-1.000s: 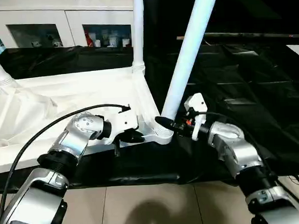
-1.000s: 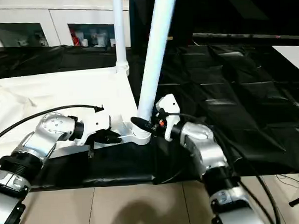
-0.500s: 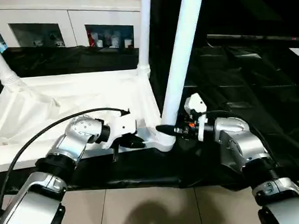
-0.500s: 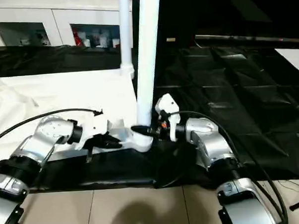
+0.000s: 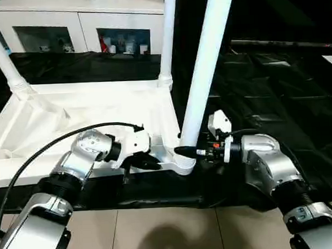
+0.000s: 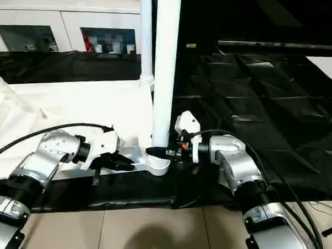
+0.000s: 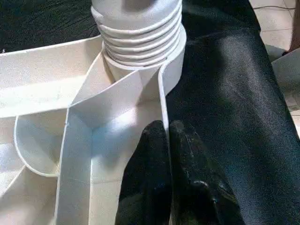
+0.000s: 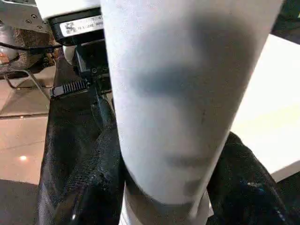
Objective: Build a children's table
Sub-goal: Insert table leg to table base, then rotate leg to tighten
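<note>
the upturned tabletop (image 5: 88, 108) lies on the black bench (image 5: 275, 92). since a second ago the near leg (image 5: 204, 62) has swung from a lean to nearly upright. right gripper (image 6: 166, 153) stays clamped around its base; left gripper (image 7: 169, 140), jaws clenched, grips the rim.

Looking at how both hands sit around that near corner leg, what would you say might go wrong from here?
1. The right hand grips the long white tapered tube leg only near its base; the tall leg could tilt or bind in the round corner socket.
2. The shut left hand grips only the white plastic tabletop's rim, so the top could slide on the black table cover.
</note>
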Tool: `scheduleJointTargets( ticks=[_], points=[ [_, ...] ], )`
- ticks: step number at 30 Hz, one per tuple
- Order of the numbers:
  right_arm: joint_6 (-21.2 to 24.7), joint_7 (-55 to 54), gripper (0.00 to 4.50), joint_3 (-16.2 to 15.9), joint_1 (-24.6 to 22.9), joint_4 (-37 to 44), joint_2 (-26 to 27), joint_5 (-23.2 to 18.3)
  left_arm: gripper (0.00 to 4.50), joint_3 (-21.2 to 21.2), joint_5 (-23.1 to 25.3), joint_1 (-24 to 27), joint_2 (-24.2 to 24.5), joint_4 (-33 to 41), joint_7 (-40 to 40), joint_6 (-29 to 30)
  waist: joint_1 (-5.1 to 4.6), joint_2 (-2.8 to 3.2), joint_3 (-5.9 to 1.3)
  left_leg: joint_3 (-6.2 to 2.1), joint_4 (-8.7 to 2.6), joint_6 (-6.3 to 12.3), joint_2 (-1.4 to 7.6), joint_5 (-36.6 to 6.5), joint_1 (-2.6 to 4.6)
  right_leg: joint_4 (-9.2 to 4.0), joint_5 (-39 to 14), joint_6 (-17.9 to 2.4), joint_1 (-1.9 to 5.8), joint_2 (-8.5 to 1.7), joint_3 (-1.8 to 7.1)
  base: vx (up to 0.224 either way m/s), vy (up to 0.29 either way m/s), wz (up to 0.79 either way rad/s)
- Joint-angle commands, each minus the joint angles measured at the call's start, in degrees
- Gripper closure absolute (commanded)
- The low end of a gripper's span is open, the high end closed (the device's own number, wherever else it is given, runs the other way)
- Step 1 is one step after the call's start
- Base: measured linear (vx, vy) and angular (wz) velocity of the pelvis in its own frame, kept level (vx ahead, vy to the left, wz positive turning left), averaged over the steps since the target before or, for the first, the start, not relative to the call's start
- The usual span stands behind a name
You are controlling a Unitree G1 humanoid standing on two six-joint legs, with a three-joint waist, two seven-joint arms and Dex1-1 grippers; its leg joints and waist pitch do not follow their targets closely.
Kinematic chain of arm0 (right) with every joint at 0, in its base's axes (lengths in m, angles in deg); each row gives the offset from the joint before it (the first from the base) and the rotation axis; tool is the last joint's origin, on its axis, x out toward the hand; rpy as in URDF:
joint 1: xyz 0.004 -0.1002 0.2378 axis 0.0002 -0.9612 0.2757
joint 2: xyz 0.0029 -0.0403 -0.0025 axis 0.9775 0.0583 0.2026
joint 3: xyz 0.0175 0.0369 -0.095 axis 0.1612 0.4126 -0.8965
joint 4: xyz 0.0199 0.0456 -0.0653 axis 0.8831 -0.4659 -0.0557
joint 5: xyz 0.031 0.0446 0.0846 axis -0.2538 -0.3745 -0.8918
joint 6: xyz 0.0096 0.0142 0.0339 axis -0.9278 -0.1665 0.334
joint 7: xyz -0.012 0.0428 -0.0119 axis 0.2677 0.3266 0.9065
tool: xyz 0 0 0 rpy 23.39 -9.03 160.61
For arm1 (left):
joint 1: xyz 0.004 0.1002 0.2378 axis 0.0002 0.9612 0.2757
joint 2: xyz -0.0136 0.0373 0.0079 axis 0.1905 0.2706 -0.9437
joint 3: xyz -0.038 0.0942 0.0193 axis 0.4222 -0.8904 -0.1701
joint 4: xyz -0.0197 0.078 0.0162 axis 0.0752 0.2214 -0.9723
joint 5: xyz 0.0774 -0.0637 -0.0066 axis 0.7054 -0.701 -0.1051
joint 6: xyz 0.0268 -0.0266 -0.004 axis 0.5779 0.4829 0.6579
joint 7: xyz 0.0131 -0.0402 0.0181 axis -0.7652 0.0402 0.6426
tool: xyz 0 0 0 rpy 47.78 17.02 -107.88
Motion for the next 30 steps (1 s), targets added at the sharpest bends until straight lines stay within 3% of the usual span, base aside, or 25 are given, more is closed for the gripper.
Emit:
scheduleJointTargets(
  ticks=[1,4,10,11,15,16,19,20,21,23,24,26,27,28,29,30],
  points=[
    [2.7,-0.1,2.62,-4.0,-3.6,-5.7,-0.9,4.7,4.50,-1.0,-2.0,-1.0,-0.8,2.3,-4.4,-2.6,-0.23,0.86,-2.92,0.21,-4.33,-0.96,0.27,-25.0,0.85,-4.88,-20.0,-11.4,1.62,-1.89,1.45,0.000,0.000,0.00],
    [2.1,-0.4,2.62,-3.7,-3.5,-6.4,-0.7,4.9,4.50,-0.9,-1.8,-1.1,-0.8,2.2,-4.3,-2.3,-0.22,0.93,-2.91,0.27,-4.32,-0.89,0.26,-24.8,0.84,-4.87,-19.6,-11.5,1.63,-1.91,1.47,0.000,0.000,0.00],
    [-0.7,-8.9,2.62,-2.1,-1.9,-10.7,0.4,7.2,4.50,-0.3,-1.0,-1.6,-1.5,1.0,-1.5,-2.4,-0.52,0.77,-2.69,0.11,-4.44,-1.25,0.15,-26.7,0.94,-5.40,-24.5,-10.2,1.34,-2.07,1.41,0.000,0.000,0.00],
    [-1.1,-13.8,2.62,-0.8,-0.7,-13.1,1.1,7.6,4.50,0.0,0.0,-2.1,-2.0,-0.3,1.5,-2.5,-0.91,0.83,-2.42,-0.05,-4.43,-1.91,0.03,-28.5,1.15,-5.79,-28.3,-9.2,0.87,-2.15,1.33,0.000,0.000,0.00],
    [-0.9,-21.9,2.62,1.8,1.3,-16.7,2.6,7.5,4.50,1.1,1.2,-3.4,-3.4,-2.4,7.2,-0.6,-1.57,0.67,-2.05,-0.71,-4.31,-2.48,-0.34,-31.8,1.56,-7.10,-38.8,-5.0,0.49,-2.27,0.58,-0.026,0.003,-0.03],
    [-0.8,-23.6,2.62,2.4,1.8,-17.4,3.1,7.3,4.50,1.5,1.2,-3.8,-3.9,-2.8,8.5,0.4,-1.99,0.87,-2.03,-0.95,-4.01,-2.49,-0.45,-33.9,2.26,-7.88,-41.7,-3.8,0.04,-2.28,-0.03,-0.053,0.011,-0.06],
    [0.0,-30.9,2.62,4.0,4.0,-21.3,5.0,6.9,4.50,3.0,0.1,-4.8,-6.2,-3.0,11.7,4.5,-3.01,1.55,-2.01,-1.69,-4.80,-2.24,-0.05,-36.9,1.93,-8.12,-38.7,-4.5,1.15,-2.41,-1.57,-0.057,0.044,-0.10],
    [0.2,-32.5,2.62,4.2,4.6,-22.3,5.5,6.9,4.50,3.3,-0.2,-5.0,-6.8,-2.9,12.2,5.4,-3.55,1.86,-2.02,-2.35,-5.58,-2.63,0.08,-38.1,1.00,-7.81,-36.1,-4.7,2.28,-2.31,-2.26,-0.034,0.056,-0.21],
    [0.2,-34.6,2.62,4.3,5.3,-23.5,6.0,7.0,4.50,3.4,-0.2,-5.1,-7.4,-2.6,12.8,6.3,-3.62,2.22,-2.03,-2.49,-5.76,-2.85,0.24,-39.3,1.15,-7.74,-34.6,-5.2,2.32,-2.32,-2.30,-0.032,0.052,-0.20],
    [0.7,-42.3,2.62,5.1,8.0,-28.2,7.7,6.9,4.50,3.2,0.7,-5.7,-9.3,-2.3,15.9,9.2,-4.80,2.29,-1.69,-2.76,-6.32,-2.75,0.41,-42.9,1.33,-7.87,-30.7,-6.6,2.69,-2.41,-3.23,-0.016,0.026,-0.10],
    [0.5,-45.8,2.62,5.4,9.1,-29.9,8.4,7.1,4.50,3.1,1.6,-6.0,-10.1,-2.1,18.1,10.7,-4.96,2.44,-1.59,-2.81,-6.36,-2.77,0.40,-43.9,1.56,-8.05,-31.2,-6.5,2.62,-2.37,-3.48,0.000,0.000,0.00],
    [0.0,-51.5,2.62,6.2,10.7,-32.1,9.6,7.1,4.50,3.5,3.0,-6.4,-12.3,-1.8,24.4,14.8,-5.58,2.22,-1.15,-2.57,-6.00,-2.49,0.23,-45.8,2.78,-9.02,-33.5,-5.7,1.88,-2.15,-4.34,0.000,0.000,0.00],
    [-0.3,-53.3,2.62,6.7,11.2,-32.7,10.2,6.9,4.50,4.0,3.3,-6.6,-13.5,-1.5,27.6,17.1,-5.64,1.85,-1.04,-2.38,-5.75,-2.02,0.16,-46.0,3.12,-9.63,-34.9,-5.1,1.71,-2.05,-4.86,0.000,0.000,0.00],
    [-0.3,-53.3,2.62,6.7,11.2,-32.7,10.2,6.9,4.50,4.0,3.3,-6.6,-13.5,-1.5,27.6,17.1,-5.64,1.85,-1.04,-2.38,-5.75,-2.02,0.16,-46.0,3.12,-9.63,-34.9,-5.1,1.71,-2.05,-4.86,0.000,0.000,0.00],
    [-0.7,-55.3,2.62,7.2,11.9,-33.7,11.2,6.9,4.50,4.6,3.7,-6.8,-15.1,-1.1,31.2,19.8,-5.37,2.34,-0.69,-2.26,-7.76,-1.26,1.35,-48.9,1.44,-7.06,-32.1,-3.7,4.49,-1.46,-6.31,0.000,0.000,0.00],
    [-0.8,-55.9,2.62,7.2,12.2,-34.0,11.6,6.9,4.50,4.7,4.0,-6.8,-15.5,-0.8,32.0,20.5,-3.99,3.23,-0.51,-1.62,-10.76,-1.45,2.78,-51.4,-1.17,-1.15,-25.9,-5.0,6.96,-0.86,-5.37,-0.070,-0.036,0.00]
  ],
)
